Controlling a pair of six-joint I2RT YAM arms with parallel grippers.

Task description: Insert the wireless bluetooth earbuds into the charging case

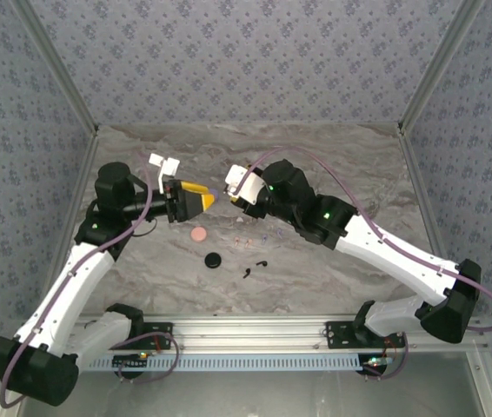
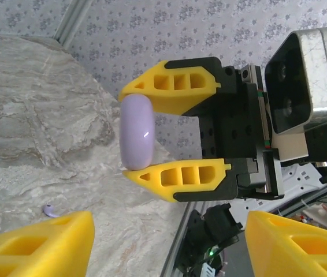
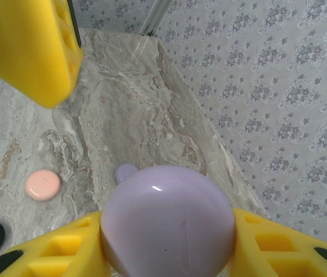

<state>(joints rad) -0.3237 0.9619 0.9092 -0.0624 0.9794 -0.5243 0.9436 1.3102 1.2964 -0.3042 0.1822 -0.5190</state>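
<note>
Lilac charging case, a smooth glossy oval, is clamped along its long axis by right gripper; left gripper stands wide apart.

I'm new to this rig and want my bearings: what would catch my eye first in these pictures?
The round lilac case stands out first, clamped in the right gripper above the marble table. The left gripper faces it close by, jaws open. Below them on the table lie a pink disc, a black disc and tiny earbuds.
</note>
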